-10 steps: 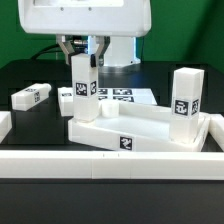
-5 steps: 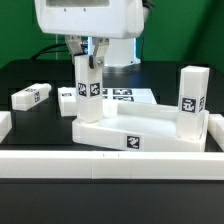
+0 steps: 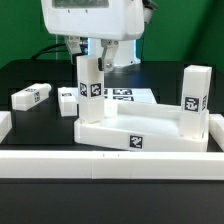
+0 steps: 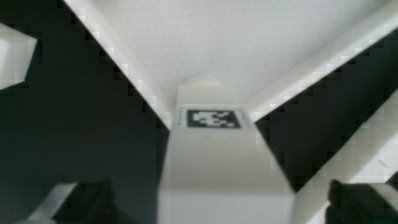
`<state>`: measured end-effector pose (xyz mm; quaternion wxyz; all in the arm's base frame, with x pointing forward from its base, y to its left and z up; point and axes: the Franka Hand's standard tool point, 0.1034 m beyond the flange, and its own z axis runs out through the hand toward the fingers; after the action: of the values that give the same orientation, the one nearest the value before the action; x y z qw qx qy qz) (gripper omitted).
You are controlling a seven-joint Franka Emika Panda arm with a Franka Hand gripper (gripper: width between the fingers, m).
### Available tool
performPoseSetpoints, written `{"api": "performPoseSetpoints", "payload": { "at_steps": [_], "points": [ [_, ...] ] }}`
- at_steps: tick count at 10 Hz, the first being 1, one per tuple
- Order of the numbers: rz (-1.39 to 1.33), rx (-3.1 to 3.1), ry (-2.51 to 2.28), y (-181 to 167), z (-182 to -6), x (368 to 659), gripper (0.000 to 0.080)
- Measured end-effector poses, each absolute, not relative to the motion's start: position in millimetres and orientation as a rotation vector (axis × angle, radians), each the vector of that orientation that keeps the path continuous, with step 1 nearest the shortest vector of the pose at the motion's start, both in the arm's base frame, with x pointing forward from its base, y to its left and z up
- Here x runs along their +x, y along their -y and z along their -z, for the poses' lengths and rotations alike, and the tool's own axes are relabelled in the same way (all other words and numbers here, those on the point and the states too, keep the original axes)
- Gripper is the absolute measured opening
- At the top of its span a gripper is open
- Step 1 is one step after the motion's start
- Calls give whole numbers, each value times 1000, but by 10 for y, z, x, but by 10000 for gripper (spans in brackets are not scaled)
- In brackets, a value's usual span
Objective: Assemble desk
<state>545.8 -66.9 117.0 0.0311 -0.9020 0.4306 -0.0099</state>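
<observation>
On one corner of the desk top (image 3: pixel 150 128), you see a leg (image 3: pixel 90 88) standing up. Your pincer (image 3: pixel 90 54) is wide open around it, fingers (image 4: pixel 80 200) not touching, holding nothing.

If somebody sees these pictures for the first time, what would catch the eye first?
The open gripper hangs just above an upright leg that stands in the desk top's corner at the exterior view's left, jaws clear of it. A second leg stands upright at that view's right corner; two loose legs lie on the table farther left.
</observation>
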Motion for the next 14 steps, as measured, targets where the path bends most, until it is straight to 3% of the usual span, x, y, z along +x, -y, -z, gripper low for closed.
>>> {"api": "performPoseSetpoints", "payload": {
  "at_steps": [14],
  "points": [
    [97,-3114,433,733,-1129,5492,649]
  ]
}}
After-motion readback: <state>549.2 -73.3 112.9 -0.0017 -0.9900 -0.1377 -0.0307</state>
